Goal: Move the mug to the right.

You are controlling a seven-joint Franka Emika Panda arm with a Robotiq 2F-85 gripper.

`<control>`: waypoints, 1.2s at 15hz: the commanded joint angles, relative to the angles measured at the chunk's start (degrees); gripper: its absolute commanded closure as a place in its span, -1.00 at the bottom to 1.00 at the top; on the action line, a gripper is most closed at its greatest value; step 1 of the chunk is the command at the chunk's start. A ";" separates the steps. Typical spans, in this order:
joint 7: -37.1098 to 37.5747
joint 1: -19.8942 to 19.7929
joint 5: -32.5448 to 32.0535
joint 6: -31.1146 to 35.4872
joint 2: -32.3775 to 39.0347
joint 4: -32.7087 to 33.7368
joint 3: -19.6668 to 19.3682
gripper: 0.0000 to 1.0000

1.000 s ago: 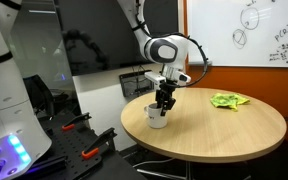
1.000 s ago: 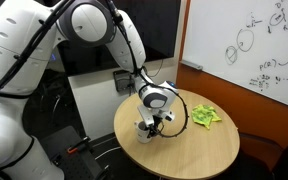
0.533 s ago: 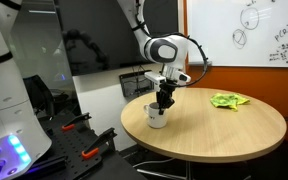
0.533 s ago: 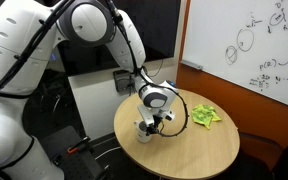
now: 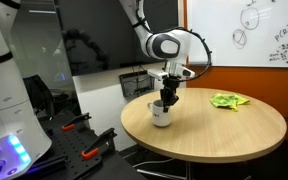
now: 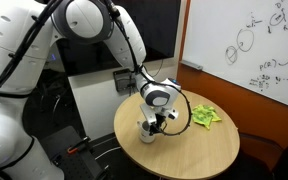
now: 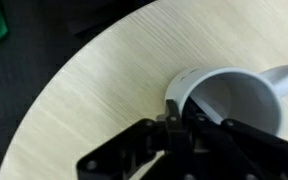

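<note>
A white mug [image 5: 161,114] stands upright near the edge of the round wooden table [image 5: 234,130]; it also shows in the other exterior view [image 6: 147,130]. My gripper [image 5: 167,99] reaches down onto the mug's rim, also seen from the other side [image 6: 155,121]. In the wrist view the gripper [image 7: 176,115] is shut on the mug's rim, one finger inside the mug [image 7: 234,100] and one outside. The mug's handle points to the right edge of the wrist view.
A green crumpled cloth [image 5: 227,100] lies on the far part of the table, also in the other exterior view [image 6: 203,117]. A whiteboard [image 5: 246,30] hangs behind. A white robot body [image 5: 4,90] and black tools stand beside the table.
The gripper and mug have shifted slightly to the right across the table in an exterior view, the mug now gripped at its rim.
</note>
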 commanded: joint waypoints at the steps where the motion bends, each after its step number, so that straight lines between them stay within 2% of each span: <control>1: 5.04 0.43 -1.82 -1.93 -2.85 0.32 -2.85 0.96; 6: 10.37 -0.74 -4.85 -6.27 0.22 8.21 -7.27 0.96; 11: 10.19 -3.49 -3.15 -12.99 5.78 18.12 -6.21 0.96; 18: 13.14 -3.61 -3.06 -12.90 13.66 25.38 -6.31 0.96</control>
